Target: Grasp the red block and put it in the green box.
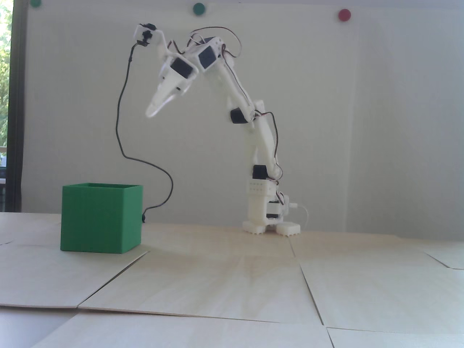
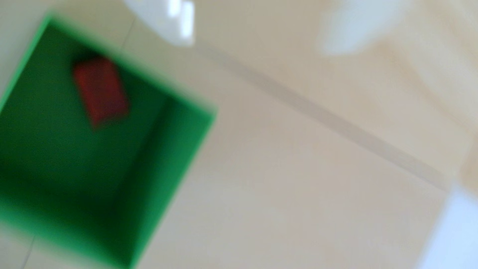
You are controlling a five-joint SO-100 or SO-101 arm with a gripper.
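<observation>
Fingers (image 1: 154, 108) empty, red block (image 2: 101, 91) inside green box (image 2: 181, 124)

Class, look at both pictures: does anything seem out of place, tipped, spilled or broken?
Nothing stands out. The green box stands upright on the table, the red block lies inside it, and the gripper hangs empty above.

Pale wooden bench (image 1: 232, 275) of jointed panels; directly on it, large solid-green plastic cube-shaped box (image 1: 101, 221) at left and white arm base (image 1: 270, 226) farther back.
</observation>
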